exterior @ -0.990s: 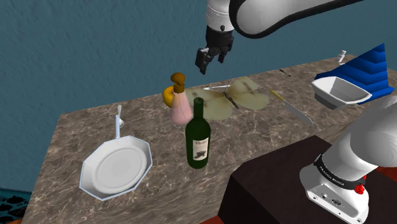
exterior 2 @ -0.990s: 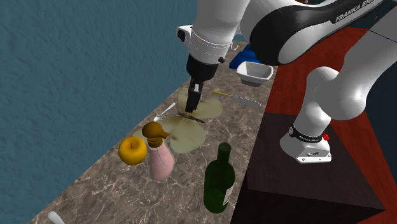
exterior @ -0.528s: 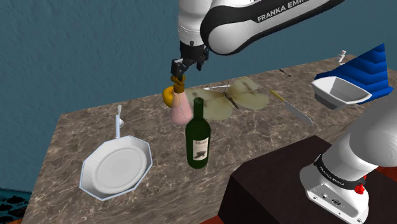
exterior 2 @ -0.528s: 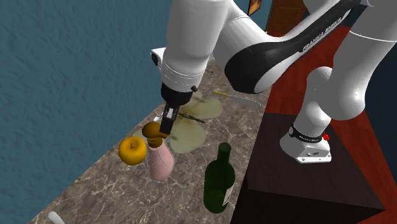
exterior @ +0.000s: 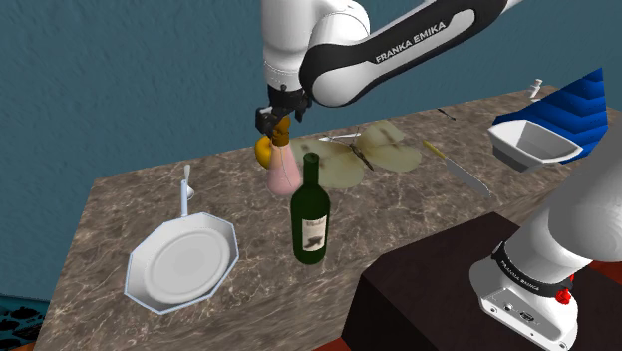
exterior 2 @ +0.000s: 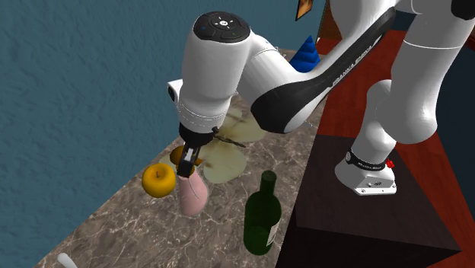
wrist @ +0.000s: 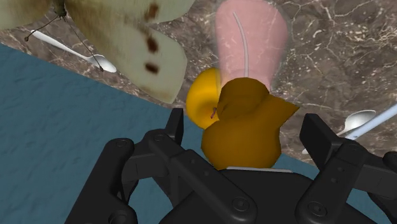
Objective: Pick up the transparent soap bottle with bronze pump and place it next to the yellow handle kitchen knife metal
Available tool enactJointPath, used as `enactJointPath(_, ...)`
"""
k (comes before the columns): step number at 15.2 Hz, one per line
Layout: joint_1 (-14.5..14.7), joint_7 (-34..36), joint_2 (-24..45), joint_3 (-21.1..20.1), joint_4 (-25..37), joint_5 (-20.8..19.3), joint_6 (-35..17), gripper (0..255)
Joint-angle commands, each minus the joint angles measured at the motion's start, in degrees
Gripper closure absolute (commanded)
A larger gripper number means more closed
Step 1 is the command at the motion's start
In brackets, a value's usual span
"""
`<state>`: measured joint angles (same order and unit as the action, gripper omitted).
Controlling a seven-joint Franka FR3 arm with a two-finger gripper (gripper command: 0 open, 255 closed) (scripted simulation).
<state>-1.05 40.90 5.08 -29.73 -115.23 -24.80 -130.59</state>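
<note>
The soap bottle [exterior: 283, 172] has a pink see-through body and a bronze pump. It stands upright on the marble table [exterior: 419, 214], just behind the green wine bottle [exterior: 311, 214]. My gripper [exterior: 274, 125] is lowered over the pump, open. In the wrist view the pump [wrist: 245, 124] sits between the two fingertips [wrist: 318, 135], which stand apart from it on either side, and the pink body [wrist: 248, 41] lies beyond. The second exterior view shows the gripper [exterior 2: 188, 161] at the top of the bottle [exterior 2: 192, 194]. The yellow-handled knife [exterior: 454, 167] lies flat toward the shoulder view's right.
A yellow apple [exterior: 262, 150] sits right beside the soap bottle. A pale olive butterfly-shaped piece [exterior: 374, 150] and a spoon [wrist: 95, 60] lie behind. A white plate [exterior: 182, 259] and a utensil [exterior: 185, 189] are at the left, a white bowl [exterior: 533, 143] at the right.
The arm has swung toward the shoulder view's left and come down, from above the pale olive piece to the soap bottle's pump. The bottle has not moved.
</note>
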Motion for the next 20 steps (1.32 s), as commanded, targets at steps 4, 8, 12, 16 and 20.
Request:
enactJointPath(4,-0.03,0.9,1.48,0.33,-0.29,-1.42,-1.46,0)
enactJointPath(8,-0.02,0.91,1.48,0.33,-0.29,-1.42,-1.46,0)
enactJointPath(12,-0.02,0.9,1.49,0.33,-0.27,-1.41,-1.45,255)
enactJointPath(16,-0.03,0.9,1.48,0.33,-0.28,-1.41,-1.45,255)
enactJointPath(20,-0.07,0.45,1.12,0.26,0.08,-0.94,-0.87,255)
